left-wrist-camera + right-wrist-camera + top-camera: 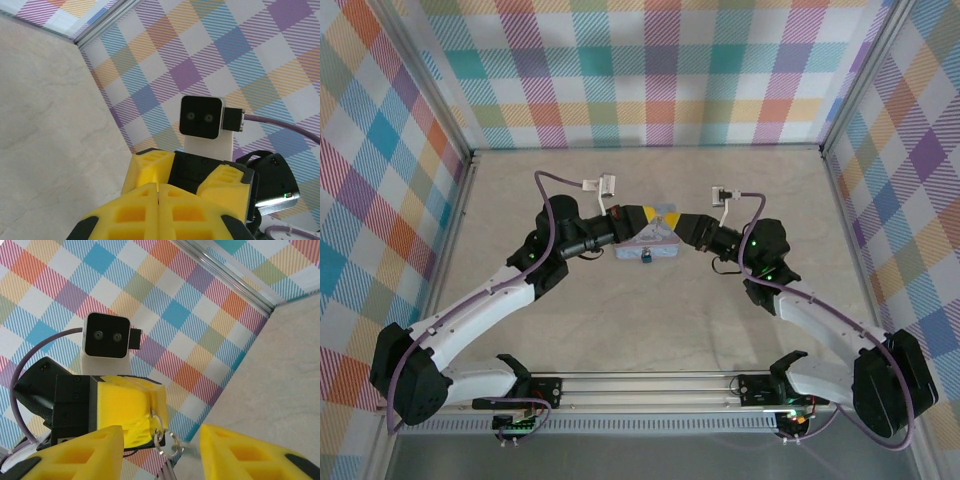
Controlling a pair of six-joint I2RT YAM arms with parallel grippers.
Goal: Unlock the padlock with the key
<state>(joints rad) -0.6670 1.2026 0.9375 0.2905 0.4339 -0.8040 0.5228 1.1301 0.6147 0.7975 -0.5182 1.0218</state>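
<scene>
The padlock [646,257] sits at the near edge of a pale-blue tin [630,248] on the desk [570,320], apparently not yet unlocked. Above it, the left hand [157,200] is clenched on the key [155,422]. The key's ring [172,446] dangles between the spread, empty fingers of the right hand [160,450]. Inserting and turning the key remain, and both hands crowd over the tin.

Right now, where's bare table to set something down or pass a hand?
Free: far strip of table under the back wall; near patch between both forearms and the base rail. Crowded: centre, where left gripper, right gripper, tin, padlock bunch.
</scene>
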